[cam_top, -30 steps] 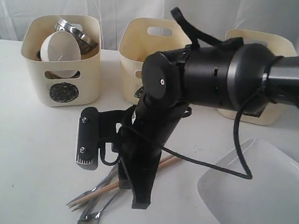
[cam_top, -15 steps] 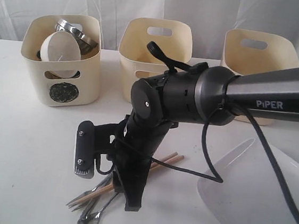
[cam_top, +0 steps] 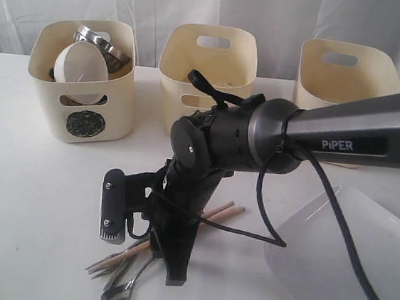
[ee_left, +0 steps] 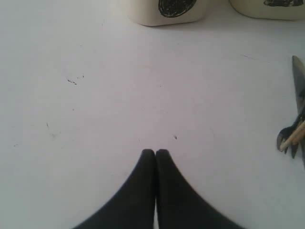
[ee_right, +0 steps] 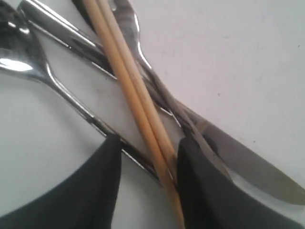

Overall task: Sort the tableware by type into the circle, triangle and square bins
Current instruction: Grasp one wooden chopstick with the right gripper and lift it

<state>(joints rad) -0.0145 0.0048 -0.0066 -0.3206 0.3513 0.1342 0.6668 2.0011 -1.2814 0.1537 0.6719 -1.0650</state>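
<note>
At the table's front the wooden chopsticks [cam_top: 223, 212] lie across a pile of steel cutlery [cam_top: 122, 286]. My right gripper [cam_top: 171, 272] points down onto this pile. Up close, the right gripper [ee_right: 147, 149] is open, and the chopsticks [ee_right: 127, 78] and the spoon [ee_right: 21, 53] handle pass between its fingers. The fork [ee_right: 129, 28] and knife [ee_right: 250, 168] lie under the chopsticks. The circle bin [cam_top: 81, 120] holds the small white bowl [cam_top: 80, 66] and steel ware [cam_top: 97, 39]. The large white plate [cam_top: 348, 269] lies at the front right. My left gripper [ee_left: 155, 152] is shut over bare table.
Two more cream bins, the middle bin [cam_top: 208, 54] and the right bin [cam_top: 346, 69], stand at the back. The black right arm [cam_top: 258, 138] and its cable cross the middle. In the left wrist view the cutlery [ee_left: 291, 138] lies far off to one side.
My right arm has come lower and a little leftward, bringing its open fingers down round the chopsticks in the cutlery pile. The bins and plate have not moved.
</note>
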